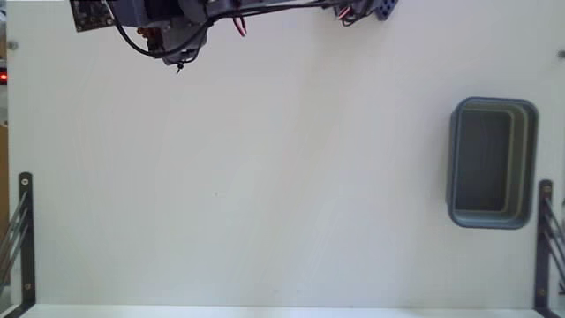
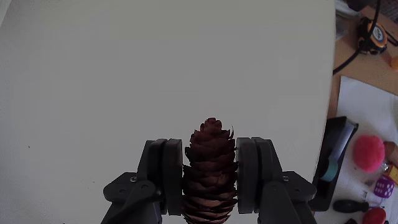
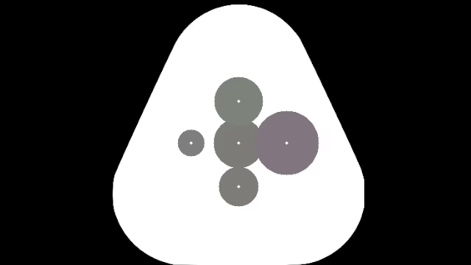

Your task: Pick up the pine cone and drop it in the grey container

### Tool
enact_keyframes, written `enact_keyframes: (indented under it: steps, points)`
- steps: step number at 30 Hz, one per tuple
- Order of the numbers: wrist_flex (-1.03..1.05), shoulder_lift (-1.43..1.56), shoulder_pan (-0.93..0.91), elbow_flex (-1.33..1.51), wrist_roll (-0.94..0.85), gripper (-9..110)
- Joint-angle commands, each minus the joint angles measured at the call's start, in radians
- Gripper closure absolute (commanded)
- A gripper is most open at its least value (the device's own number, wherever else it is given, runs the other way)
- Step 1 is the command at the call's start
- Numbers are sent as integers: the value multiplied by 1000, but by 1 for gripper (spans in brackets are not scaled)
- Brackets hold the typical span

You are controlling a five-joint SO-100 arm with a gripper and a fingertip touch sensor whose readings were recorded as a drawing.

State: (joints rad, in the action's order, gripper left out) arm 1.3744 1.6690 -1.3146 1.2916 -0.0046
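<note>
**Pine cone held in the pincer, container at the far side of the worktop**

In the wrist view, the pincer (image 2: 211,180) pinches the pine cone (image 2: 211,171) between its 2 dark fingers (image 2: 166,177), 1 pressed to each flank of the cone. The cone stands lengthwise along the fingers, its pointed tip projecting past the fingertips and its scales reddish-brown and overlapping. Behind it lies only the plain white worktop (image 2: 155,68); whether the cone is clear of that surface cannot be told from this view alone.

In the fixed view, the arm (image 1: 168,26) occupies the top edge at upper left, with cables (image 1: 238,22) trailing along it toward the right. Only part of the arm falls within the picture, and the pincer and cone cannot be made out there.

The grey container (image 1: 530,159) rests near the right edge of the fixed view, well apart from the arm, with bare white worktop (image 1: 282,177) between them. Its interior appears darker than its rim. Black brackets (image 1: 25,230) stand at the lower left and lower right corners.

At the right margin of the wrist view, beyond the worktop edge, lie a pink ball (image 2: 368,152), a black tray (image 2: 336,155) and other small clutter.
</note>
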Motion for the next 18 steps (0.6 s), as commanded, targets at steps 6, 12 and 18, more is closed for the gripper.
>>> enact_keyframes:
  steps: [6,12,18]
  points:
    - [15,26,-22,-36,5,58]
    - [15,26,-19,-36,5,58]
    - [16,25,22,-38,5,58]
